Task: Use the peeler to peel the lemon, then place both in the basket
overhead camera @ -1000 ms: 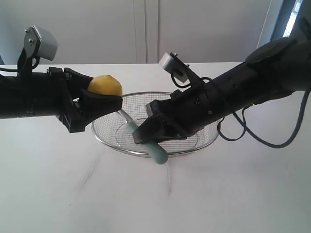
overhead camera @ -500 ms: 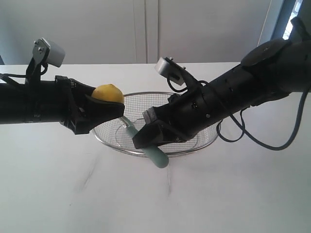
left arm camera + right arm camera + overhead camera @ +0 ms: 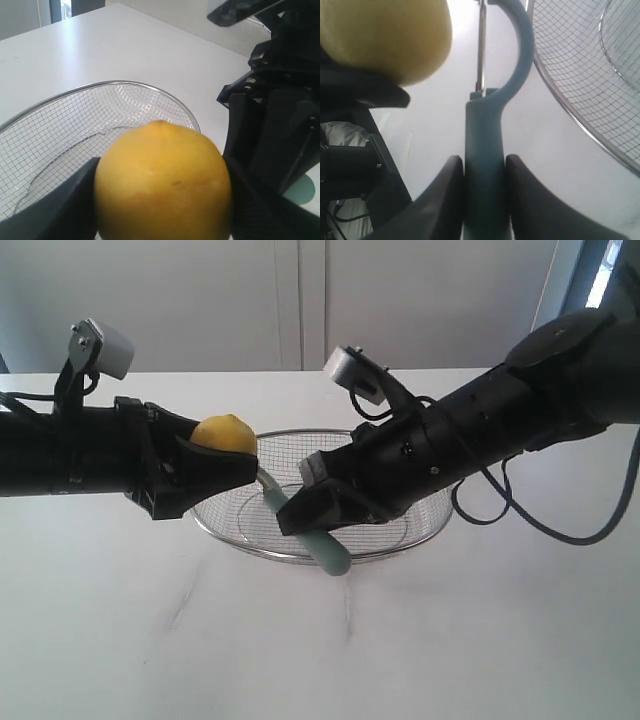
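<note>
left gripper (image 3: 236, 454) level, clamped on lemon (image 3: 224, 431) | right gripper (image 3: 308, 512) slanting down, pinching peeler (image 3: 329, 556) | both at basket (image 3: 425, 527)

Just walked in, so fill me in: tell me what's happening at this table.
The left fingers hold the lemon in the air by the wire mesh basket. The right fingers clamp the peeler by its teal handle, blade head close to the lemon. No peeled patch shows, and neither is in the basket.
</note>
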Controlling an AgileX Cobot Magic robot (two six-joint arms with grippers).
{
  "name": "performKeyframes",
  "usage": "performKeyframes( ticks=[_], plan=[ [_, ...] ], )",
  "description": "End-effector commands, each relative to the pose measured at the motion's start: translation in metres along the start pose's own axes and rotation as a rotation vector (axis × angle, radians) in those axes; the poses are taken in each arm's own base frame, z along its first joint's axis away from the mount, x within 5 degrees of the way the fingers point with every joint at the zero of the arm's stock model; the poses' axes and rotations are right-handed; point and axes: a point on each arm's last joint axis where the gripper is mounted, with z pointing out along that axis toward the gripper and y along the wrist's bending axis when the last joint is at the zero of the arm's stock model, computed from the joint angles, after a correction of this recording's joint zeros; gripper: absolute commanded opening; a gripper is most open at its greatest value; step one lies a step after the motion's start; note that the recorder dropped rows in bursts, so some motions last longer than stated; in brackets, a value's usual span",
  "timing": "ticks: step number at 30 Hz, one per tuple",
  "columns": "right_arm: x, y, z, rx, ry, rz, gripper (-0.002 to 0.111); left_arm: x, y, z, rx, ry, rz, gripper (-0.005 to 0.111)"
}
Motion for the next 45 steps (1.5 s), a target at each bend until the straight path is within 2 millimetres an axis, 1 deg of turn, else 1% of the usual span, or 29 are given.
performKeyframes(
  ticks=[1,8,13,18,26,29,31,33,36,38,41,43,45],
  plan=[
    [-0.001,0.004,-0.008,0.02,-0.024,-0.023,0.0,-0.002,-0.003,-0.001,0.021,-0.024,-0.012,0.0],
    [-0.003,0.01,-0.018,0.068,-0.056,-0.045,0.0,-0.002,-0.004,-0.001,0.026,-0.024,-0.011,0.0],
    [-0.004,0.018,-0.026,0.074,-0.079,-0.071,0.0,-0.002,-0.004,-0.001,0.032,-0.025,-0.009,0.0],
    [-0.004,0.031,-0.04,0.086,-0.119,-0.119,0.0,-0.002,-0.004,-0.001,0.033,-0.025,-0.009,0.0],
    [-0.002,0.052,-0.07,0.197,-0.205,-0.201,0.0,-0.002,-0.004,-0.001,0.033,-0.025,-0.009,0.0],
    [0.0,0.056,-0.078,0.246,-0.214,-0.254,0.0,-0.002,-0.004,-0.001,0.033,-0.025,-0.009,0.0],
    [0.001,0.054,-0.081,0.294,-0.205,-0.276,0.0,-0.003,-0.004,-0.001,0.032,-0.026,-0.007,0.0],
    [0.001,0.049,-0.082,0.344,-0.203,-0.253,0.0,-0.008,-0.004,-0.002,0.032,-0.042,0.006,0.0],
    [0.0,0.037,-0.081,0.438,-0.193,-0.21,0.0,-0.02,-0.009,-0.006,0.051,-0.078,0.041,0.0],
    [-0.002,0.025,-0.076,0.482,-0.175,-0.164,0.0,-0.027,-0.015,-0.01,0.074,-0.097,0.08,0.0],
    [-0.002,0.009,-0.06,0.473,-0.122,-0.1,0.0,-0.032,-0.02,-0.015,0.088,-0.108,0.113,0.0],
    [-0.001,-0.003,-0.043,0.436,-0.077,-0.037,0.0,-0.033,-0.021,-0.016,0.088,-0.112,0.118,0.0],
    [0.0,-0.009,-0.029,0.392,-0.039,0.002,0.0,-0.033,-0.021,-0.016,0.084,-0.111,0.118,0.0]
  ],
)
